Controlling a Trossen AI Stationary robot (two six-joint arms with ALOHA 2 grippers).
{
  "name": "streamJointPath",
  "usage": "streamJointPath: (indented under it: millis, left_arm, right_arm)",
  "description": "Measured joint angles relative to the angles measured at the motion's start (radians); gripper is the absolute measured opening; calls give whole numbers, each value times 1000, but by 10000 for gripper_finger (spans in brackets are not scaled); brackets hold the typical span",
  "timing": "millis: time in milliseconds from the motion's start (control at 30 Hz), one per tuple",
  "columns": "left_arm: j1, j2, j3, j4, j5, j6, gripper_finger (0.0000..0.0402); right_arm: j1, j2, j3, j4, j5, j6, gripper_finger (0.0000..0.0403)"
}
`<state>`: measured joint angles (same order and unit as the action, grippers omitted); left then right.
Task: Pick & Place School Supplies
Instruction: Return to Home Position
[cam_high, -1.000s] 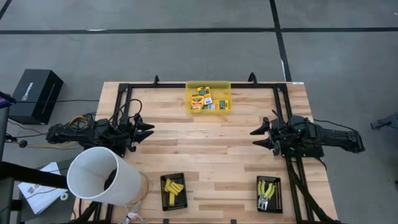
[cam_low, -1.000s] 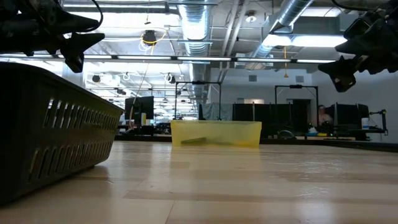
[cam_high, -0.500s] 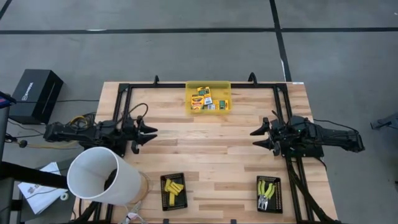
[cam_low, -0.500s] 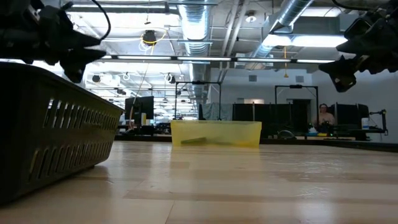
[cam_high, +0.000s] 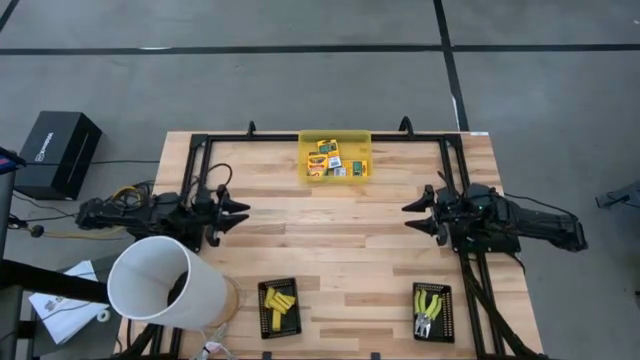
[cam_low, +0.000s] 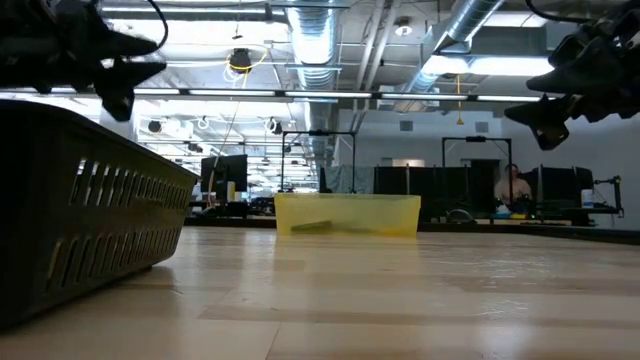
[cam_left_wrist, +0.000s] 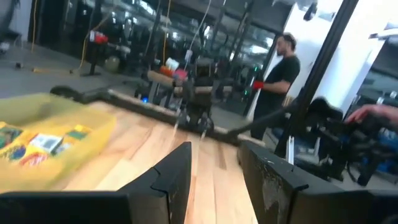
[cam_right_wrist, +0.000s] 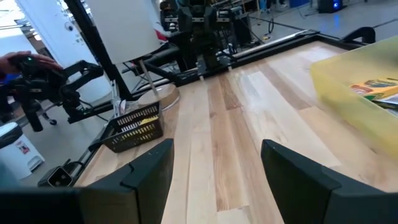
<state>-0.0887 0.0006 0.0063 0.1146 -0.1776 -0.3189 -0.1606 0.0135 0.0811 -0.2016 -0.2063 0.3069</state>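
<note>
Left gripper (cam_high: 240, 214), spread and empty, is held above the table (cam_high: 340, 235); printed boxes (cam_high: 328, 160) are seen in the yellow bin (cam_high: 304, 150) ahead-left of it, judged slightly nearer the spread right gripper (cam_high: 407, 216).

Translucent yellow bin (cam_high: 334, 134): one. Black trays (cam_high: 262, 310): two. Hand tools (cam_high: 429, 302): two. Printed boxes (cam_high: 322, 162) about six, yellow sticks (cam_high: 280, 298) about four; both too small to count surely.
</note>
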Motion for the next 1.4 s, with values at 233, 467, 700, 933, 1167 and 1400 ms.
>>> streamJointPath:
  millis: [233, 467, 700, 933, 1167, 1400]
  left_arm:
    - [0, 0, 0, 68, -1, 0, 135]
    - [0, 0, 0, 73, -2, 0, 135]
    - [0, -1, 0, 76, -2, 0, 135]
    - [0, 3, 0, 77, -1, 0, 135]
    - [0, 29, 0, 83, -1, 0, 135]
    - [0, 68, 0, 83, -1, 0, 135]
  right_arm:
    - [-5, 0, 0, 0, -1, 0, 233]
    - [-5, -2, 0, 0, -1, 0, 233]
    - [-5, -2, 0, 0, -1, 0, 233]
    - [-5, -2, 0, 0, -1, 0, 233]
    - [-5, -2, 0, 0, -1, 0, 233]
    - [-5, -2, 0, 0, -1, 0, 233]
